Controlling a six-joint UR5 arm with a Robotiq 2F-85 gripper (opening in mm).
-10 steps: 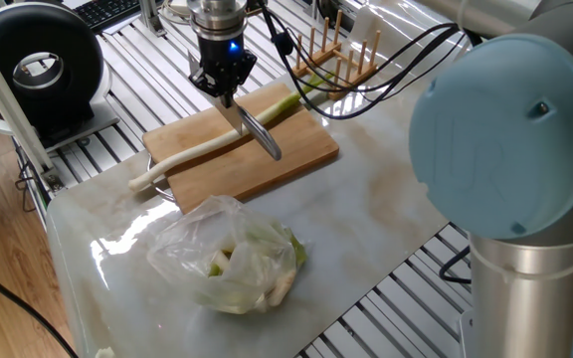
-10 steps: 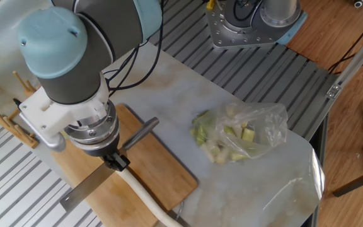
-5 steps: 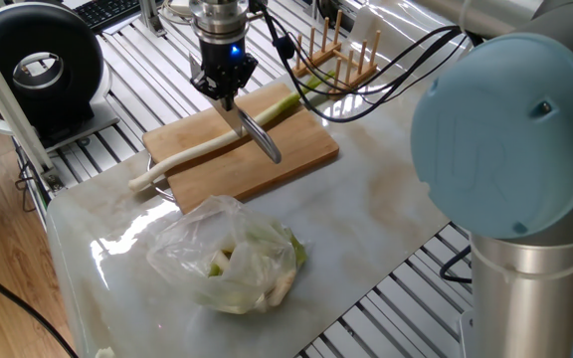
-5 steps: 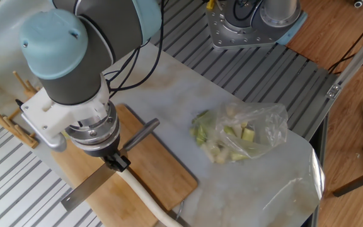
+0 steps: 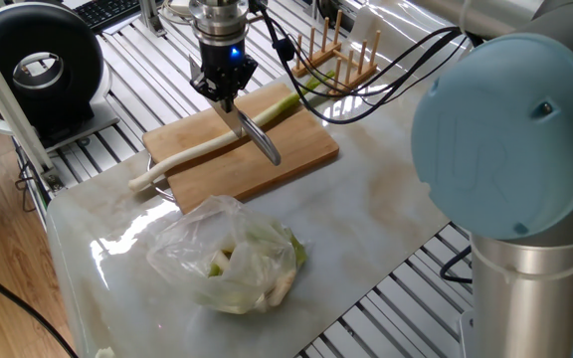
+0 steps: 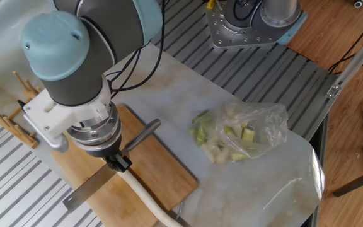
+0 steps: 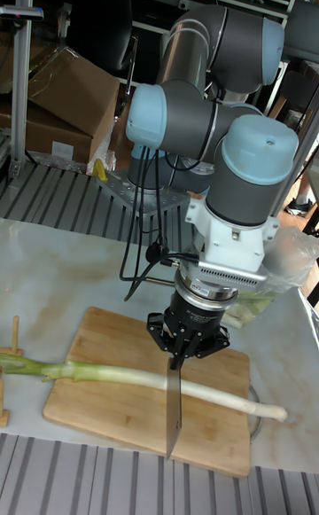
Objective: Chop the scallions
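We record a pale wooden board (image 5: 257, 149) with a matt grain, lying on a glossy marble-look slab (image 5: 386, 219) that catches reflections. The knife (image 7: 173, 409) shows shiny grey metal. The bag (image 6: 251, 132) is clear, crinkled, shiny plastic; the arm (image 7: 248, 160) wears smooth matt blue caps.

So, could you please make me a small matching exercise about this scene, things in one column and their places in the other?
Things:
1. scallion
2. knife
3. plastic bag
4. wooden rack

Places:
a. on the marble, beside the board
b. held in the gripper
c. lying along the wooden board
d. behind the board

Pairs: 1-c, 2-b, 3-a, 4-d
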